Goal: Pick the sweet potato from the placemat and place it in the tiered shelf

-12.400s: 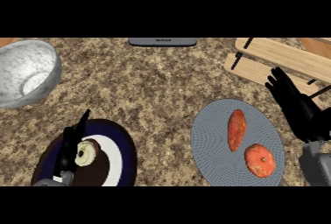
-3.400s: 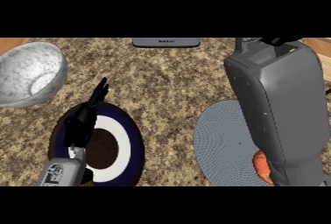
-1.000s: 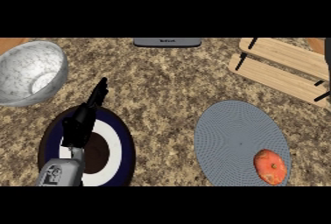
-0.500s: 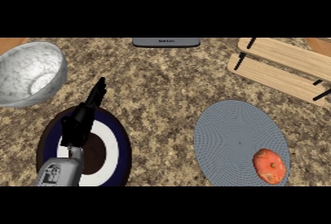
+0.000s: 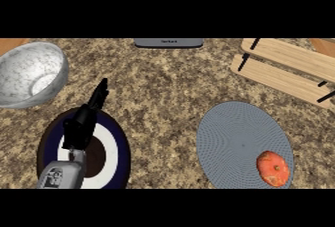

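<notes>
The round grey placemat (image 5: 239, 137) lies at the right of the counter. One rounded orange vegetable (image 5: 273, 168) rests on its lower right part. No long sweet potato shows on the mat or anywhere else in view. The wooden tiered shelf (image 5: 288, 68) stands at the upper right, partly cut off by the picture's edge; its visible slats are bare. My left hand (image 5: 83, 124) rests open at the lower left, fingers straight and pointing up, over a dark blue and white plate (image 5: 114, 153). My right hand is out of view.
A speckled metal bowl (image 5: 29, 73) sits at the upper left. A grey appliance edge (image 5: 168, 42) shows at the top centre. The plate has a brown round centre (image 5: 97, 155), partly hidden by my left forearm.
The long sweet potato seen earlier on the placemat is gone. My right arm, which crossed toward the shelf, has left the view. Over the last second almost nothing moves.
</notes>
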Tool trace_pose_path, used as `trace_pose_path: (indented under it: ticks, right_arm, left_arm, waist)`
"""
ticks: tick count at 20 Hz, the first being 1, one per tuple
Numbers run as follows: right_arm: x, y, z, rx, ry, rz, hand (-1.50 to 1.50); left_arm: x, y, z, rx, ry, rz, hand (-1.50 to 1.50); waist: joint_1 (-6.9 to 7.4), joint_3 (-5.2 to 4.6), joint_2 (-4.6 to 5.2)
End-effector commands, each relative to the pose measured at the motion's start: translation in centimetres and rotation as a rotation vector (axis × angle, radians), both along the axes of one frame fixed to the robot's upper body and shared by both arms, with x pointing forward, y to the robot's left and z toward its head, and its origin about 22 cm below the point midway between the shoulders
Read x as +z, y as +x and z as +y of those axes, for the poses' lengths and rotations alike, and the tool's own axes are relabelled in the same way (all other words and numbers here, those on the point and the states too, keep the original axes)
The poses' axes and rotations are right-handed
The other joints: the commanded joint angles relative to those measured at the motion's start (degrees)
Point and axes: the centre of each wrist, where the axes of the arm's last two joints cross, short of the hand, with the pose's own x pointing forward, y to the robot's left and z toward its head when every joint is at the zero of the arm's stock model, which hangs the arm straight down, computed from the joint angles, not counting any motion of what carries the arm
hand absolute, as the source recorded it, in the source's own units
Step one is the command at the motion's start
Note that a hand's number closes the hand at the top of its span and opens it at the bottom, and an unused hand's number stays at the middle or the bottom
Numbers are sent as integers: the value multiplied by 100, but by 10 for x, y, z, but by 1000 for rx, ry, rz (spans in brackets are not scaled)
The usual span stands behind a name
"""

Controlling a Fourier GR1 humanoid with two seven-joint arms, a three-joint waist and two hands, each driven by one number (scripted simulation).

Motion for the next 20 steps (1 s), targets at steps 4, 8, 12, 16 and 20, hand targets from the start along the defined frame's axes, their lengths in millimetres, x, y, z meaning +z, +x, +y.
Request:
trace_pose_path:
  ticks: [4,8,12,16,20]
  right_arm:
    - [43,-25,-2,17,82,-267,-150]
    - [75,-59,-14,-64,107,-399,-150]
    - [96,-101,-30,-134,174,-388,-150]
    - [79,-135,-53,-175,284,-288,-150]
    - [83,-179,-53,-201,311,-200,-150]
  left_arm:
    - [-16,-1,1,-17,9,5,0]
    - [2,4,13,-2,-4,20,0]
    - [-5,-2,6,13,11,40,0]
    - [-25,-9,22,47,-11,31,0]
    - [-21,-19,12,37,5,19,0]
  waist:
    - [-42,-5,-2]
    - [-83,-7,-30]
    - [-134,-7,-54]
    - [-280,-9,-72]
    - [-294,-10,-112]
